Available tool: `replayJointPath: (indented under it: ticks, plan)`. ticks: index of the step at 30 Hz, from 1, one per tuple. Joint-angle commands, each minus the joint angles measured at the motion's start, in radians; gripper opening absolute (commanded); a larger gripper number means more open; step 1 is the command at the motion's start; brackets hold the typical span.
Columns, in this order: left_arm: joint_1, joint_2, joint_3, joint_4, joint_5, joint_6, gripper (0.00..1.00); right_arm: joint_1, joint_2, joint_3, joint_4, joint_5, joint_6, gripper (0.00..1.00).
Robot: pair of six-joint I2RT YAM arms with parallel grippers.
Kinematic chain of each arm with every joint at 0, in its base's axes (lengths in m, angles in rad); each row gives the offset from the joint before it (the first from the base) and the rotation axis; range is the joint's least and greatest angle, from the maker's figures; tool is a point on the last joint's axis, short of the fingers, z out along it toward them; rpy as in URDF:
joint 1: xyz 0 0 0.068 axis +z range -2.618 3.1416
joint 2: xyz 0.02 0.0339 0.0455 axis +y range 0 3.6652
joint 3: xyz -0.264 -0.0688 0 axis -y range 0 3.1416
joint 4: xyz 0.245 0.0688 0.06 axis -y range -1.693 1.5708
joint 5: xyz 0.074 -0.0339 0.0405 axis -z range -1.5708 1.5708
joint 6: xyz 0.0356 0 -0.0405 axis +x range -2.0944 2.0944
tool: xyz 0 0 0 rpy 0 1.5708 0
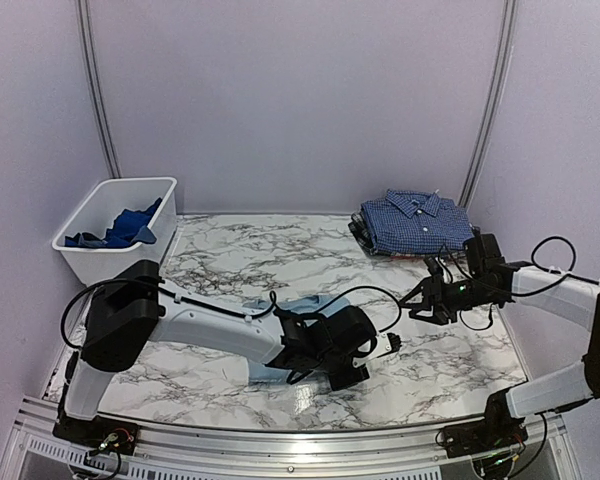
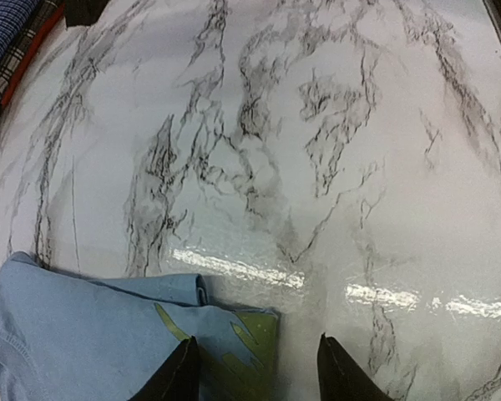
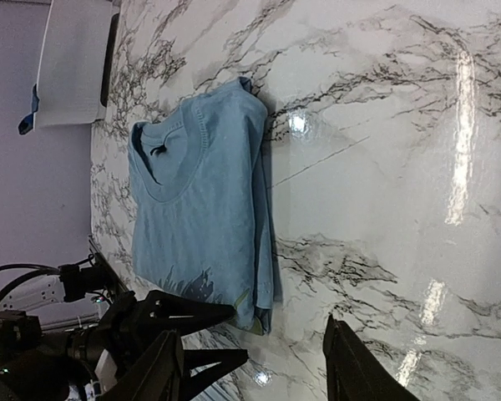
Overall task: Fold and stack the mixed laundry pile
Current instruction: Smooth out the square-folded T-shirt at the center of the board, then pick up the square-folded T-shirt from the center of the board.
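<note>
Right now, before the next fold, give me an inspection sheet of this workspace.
surface: marble-patterned table, glossy with light glare; no spills seen.
job's things: light blue T-shirt folded mid-table; navy check shirt folded on top of the plaid piece at the far right; royal blue garment unfolded in the bin.
clutter: white bin at the far left; nothing else seen.
grippers: left tool open at the T-shirt's corner, one finger over the cloth; right tool open over bare table, holding nothing.
cables: black cables loop off both arms, one near the T-shirt.
surroundings: plain walls with metal rails; nothing else seen.
</note>
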Motion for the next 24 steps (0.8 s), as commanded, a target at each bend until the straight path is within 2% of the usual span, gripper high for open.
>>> replayJointPath:
  ticks: [1, 4, 7, 10, 14, 24]
  plan:
    - [0.010, 0.062, 0.016, -0.029, 0.016, 0.000, 0.45, -0.007, -0.012, -0.025, 0.050, -0.035, 0.034, 0.55]
    - [0.014, 0.067, 0.009, -0.020, 0.022, -0.013, 0.33, -0.005, -0.005, -0.069, 0.100, -0.066, 0.082, 0.56]
    - [0.024, 0.039, 0.011, 0.006, 0.036, -0.034, 0.17, -0.001, -0.011, -0.145, 0.204, -0.100, 0.161, 0.62]
    - [0.038, -0.011, -0.014, 0.079, 0.084, -0.067, 0.10, 0.030, 0.010, -0.221, 0.336, -0.140, 0.262, 0.70]
    - [0.056, -0.052, -0.038, 0.124, 0.104, -0.093, 0.06, 0.104, 0.050, -0.266, 0.490, -0.146, 0.369, 0.77]
    - [0.059, -0.088, -0.059, 0.183, 0.111, -0.096, 0.06, 0.225, 0.207, -0.289, 0.799, -0.129, 0.645, 0.82]
